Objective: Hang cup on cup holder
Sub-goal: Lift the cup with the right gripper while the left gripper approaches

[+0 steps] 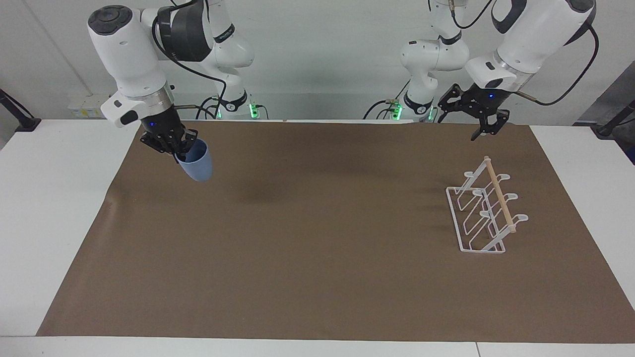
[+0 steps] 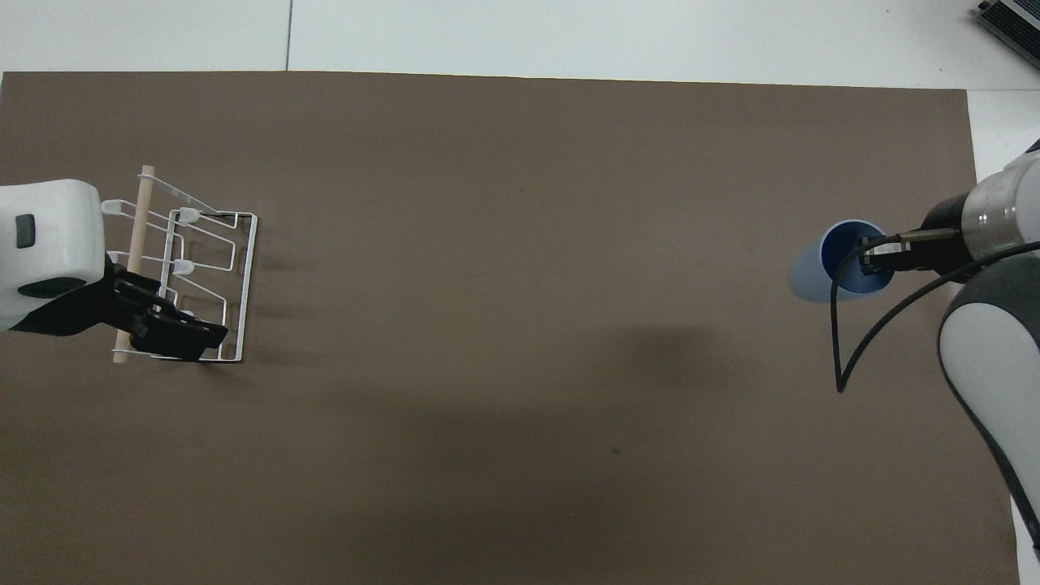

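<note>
There is one cup (image 1: pixel 196 163), one cup holder (image 1: pixel 485 213) and two arms, each with one claw. The cup, a plain light-blue tumbler, is off the worktop, pinched at its rim by the right claw (image 1: pixel 174 147), whose fingertips are closed on the wall with one finger inside the mouth; it hangs tilted, base pointing down and toward the middle of the brown mat (image 1: pixel 317 277), over the mat's corner at the right arm's end, and its shadow lies on the mat apart from it. In the overhead view the dark blue inside of the cup (image 2: pixel 845 260) shows, with the right claw (image 2: pixel 873 258) at its rim and a black cable looping down beside it. The cup holder stands on the mat toward the left arm's end of the worktop, well apart from the cup: a white wire rack with a rectangular base, slanted loop prongs of which six rounded tips can be counted, and one light wooden dowel along its top. The left claw (image 1: pixel 471 120) hangs empty with its fingers spread wide, up in the air over the mat's edge; from above, the left claw (image 2: pixel 175 335) overlaps the cup holder (image 2: pixel 236 276), covering its corner nearest the robots, but the facing view shows it raised clear and not touching. Between cup and holder the mat carries only shadows and one small dark speck.
</note>
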